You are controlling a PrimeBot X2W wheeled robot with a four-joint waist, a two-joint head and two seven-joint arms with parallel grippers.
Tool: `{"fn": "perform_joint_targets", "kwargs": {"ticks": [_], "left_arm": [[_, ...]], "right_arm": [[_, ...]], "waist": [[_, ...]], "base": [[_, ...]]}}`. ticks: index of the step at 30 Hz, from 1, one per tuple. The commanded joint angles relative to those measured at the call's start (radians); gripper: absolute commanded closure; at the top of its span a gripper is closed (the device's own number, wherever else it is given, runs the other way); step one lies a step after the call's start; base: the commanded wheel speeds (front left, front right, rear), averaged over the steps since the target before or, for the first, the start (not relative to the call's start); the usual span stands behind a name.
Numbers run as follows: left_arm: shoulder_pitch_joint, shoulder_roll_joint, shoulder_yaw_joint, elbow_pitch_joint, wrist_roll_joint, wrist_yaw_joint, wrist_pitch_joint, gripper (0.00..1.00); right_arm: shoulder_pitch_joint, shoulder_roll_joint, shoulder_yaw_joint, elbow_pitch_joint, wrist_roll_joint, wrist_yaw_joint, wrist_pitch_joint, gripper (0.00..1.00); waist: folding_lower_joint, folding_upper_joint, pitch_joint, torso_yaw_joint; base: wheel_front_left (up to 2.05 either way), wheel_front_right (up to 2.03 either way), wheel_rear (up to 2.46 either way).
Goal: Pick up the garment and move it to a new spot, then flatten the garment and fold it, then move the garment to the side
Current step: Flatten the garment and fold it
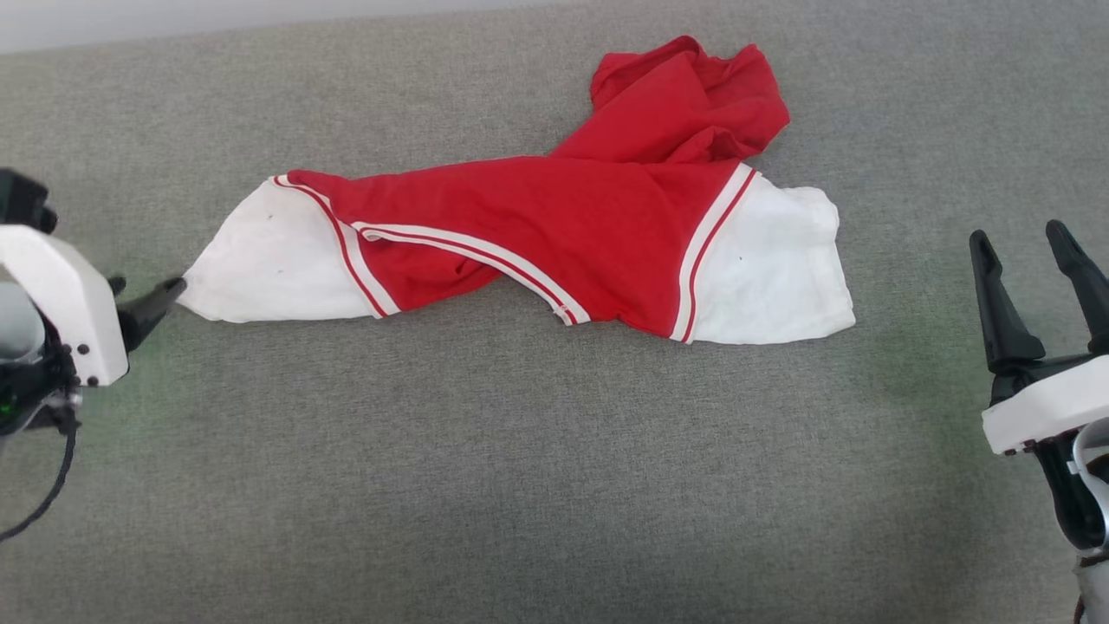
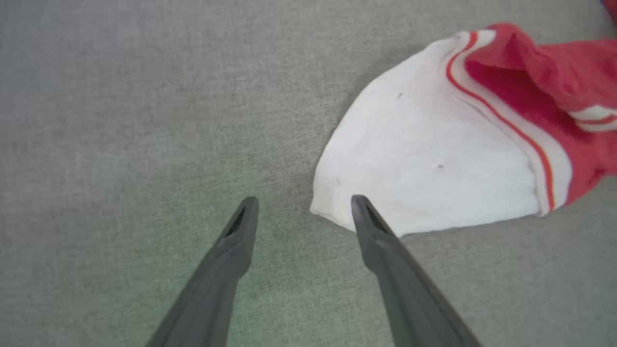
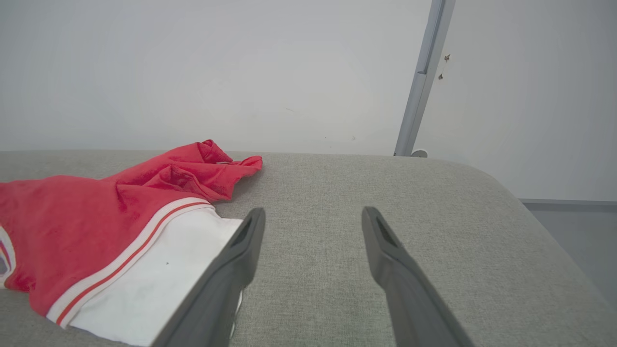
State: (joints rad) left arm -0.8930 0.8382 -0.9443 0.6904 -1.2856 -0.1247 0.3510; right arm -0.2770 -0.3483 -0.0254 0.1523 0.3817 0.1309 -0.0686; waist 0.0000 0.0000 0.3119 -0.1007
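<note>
Your garment (image 1: 554, 225) lies crumpled across the middle of the grey padded surface (image 1: 520, 485), with its white end panels out to either side, a red bunch toward the far edge, and bare grey all along the near side. Your left gripper (image 2: 303, 200) is spread and empty, with one fingertip (image 2: 359, 205) at the left panel's corner. Your right gripper (image 1: 1018, 234) is wide open and empty, near the right panel's edge but clear of it.

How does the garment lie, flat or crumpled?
Crumpled: the garment is twisted across its middle, and its red far part is bunched.
</note>
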Motion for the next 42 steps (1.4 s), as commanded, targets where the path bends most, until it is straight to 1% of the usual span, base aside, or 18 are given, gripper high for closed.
{"fn": "perform_joint_targets", "kwargs": {"ticks": [1,4,6,10,14,17,23,26,29,30,31,32,33,34,38,40,42], "left_arm": [[-0.014,0.008,-0.003,-0.013,0.015,-0.006,-0.011,0.00],[-0.035,0.009,-0.019,-0.063,0.050,-0.005,-0.034,0.00],[-0.053,0.010,-0.040,-0.085,0.098,-0.006,-0.045,0.00],[-0.099,-0.014,-0.077,-0.131,0.152,-0.006,-0.034,0.00],[-0.139,-0.041,-0.097,-0.192,0.118,-0.006,0.008,0.00],[-0.162,-0.068,-0.096,-0.203,0.057,-0.006,0.078,0.00],[-0.204,-0.098,-0.084,-0.138,-0.016,0.004,0.197,0.00],[-0.214,-0.108,-0.059,-0.108,-0.070,0.006,0.226,0.00],[-0.220,-0.120,-0.054,-0.083,-0.090,0.007,0.252,0.00],[-0.222,-0.123,-0.055,-0.072,-0.095,0.008,0.259,0.24],[-0.222,-0.127,-0.054,-0.062,-0.102,0.010,0.267,0.58],[-0.223,-0.132,-0.054,-0.055,-0.104,0.008,0.271,0.64],[-0.224,-0.136,-0.054,-0.048,-0.110,0.007,0.274,0.94],[-0.224,-0.137,-0.053,-0.041,-0.113,0.005,0.278,1.00],[-0.223,-0.138,-0.046,-0.059,-0.129,-0.001,0.279,1.00],[-0.212,-0.137,-0.029,-0.099,-0.153,-0.004,0.269,1.00],[-0.183,-0.134,0.000,-0.161,-0.202,-0.006,0.254,1.00]], "right_arm": [[0.008,0.004,0.005,-0.006,-0.004,0.000,0.003,0.00],[0.014,0.006,0.008,-0.007,-0.002,0.000,0.003,0.00],[0.015,0.008,0.012,-0.006,0.000,0.000,0.005,0.00],[0.006,0.013,0.026,-0.006,0.001,0.000,0.004,0.00],[0.008,0.013,0.037,-0.006,0.004,0.000,0.001,0.00],[0.009,0.017,0.041,-0.004,0.003,0.000,-0.004,0.00],[-0.001,0.028,0.051,0.005,0.005,0.000,-0.012,0.00],[-0.006,0.035,0.051,0.012,0.007,0.000,-0.022,0.00],[-0.008,0.040,0.046,0.022,0.005,0.000,-0.032,0.00],[-0.010,0.043,0.046,0.025,0.005,0.000,-0.033,0.00],[-0.013,0.046,0.048,0.028,0.005,0.000,-0.038,0.00],[-0.016,0.047,0.048,0.031,0.005,0.000,-0.040,0.00],[-0.018,0.049,0.050,0.033,0.005,0.000,-0.042,0.00],[-0.019,0.050,0.051,0.035,0.005,0.000,-0.043,0.00],[-0.022,0.050,0.050,0.043,0.005,0.000,-0.051,0.00],[-0.020,0.048,0.043,0.048,0.003,0.000,-0.052,0.00],[-0.013,0.050,0.038,0.052,0.001,0.000,-0.055,0.00]], "waist": [[0.0000,0.0000,-0.002,0.002],[0.0000,0.0000,-0.003,0.006],[0.0000,0.0000,-0.002,0.006],[0.0000,0.0000,0.004,-0.003],[0.0000,0.0000,0.009,-0.018],[0.0000,0.0000,0.014,-0.031],[0.0000,0.0000,0.030,-0.064],[0.0000,0.0000,0.045,-0.079],[0.0000,0.0000,0.056,-0.087],[0.0000,0.0000,0.060,-0.090],[0.0000,0.0000,0.063,-0.092],[0.0000,0.0000,0.066,-0.094],[0.0000,0.0000,0.068,-0.096],[0.0000,0.0000,0.070,-0.096],[0.0000,0.0000,0.070,-0.091],[0.0000,0.0000,0.065,-0.082],[0.0000,0.0000,0.058,-0.069]], "base": [[0.00,0.00,0.00],[0.00,0.00,0.00],[0.00,0.00,0.00],[0.00,0.00,0.00],[0.00,0.00,0.00],[0.00,0.00,0.00],[0.00,0.00,0.00],[0.00,0.00,0.00],[0.00,0.00,0.00],[0.00,0.00,0.00],[0.00,0.00,0.00],[0.00,0.00,0.00],[0.00,0.00,0.00],[0.00,0.00,0.00],[0.00,0.00,0.00],[0.00,0.00,0.00],[0.00,0.00,0.00]]}}
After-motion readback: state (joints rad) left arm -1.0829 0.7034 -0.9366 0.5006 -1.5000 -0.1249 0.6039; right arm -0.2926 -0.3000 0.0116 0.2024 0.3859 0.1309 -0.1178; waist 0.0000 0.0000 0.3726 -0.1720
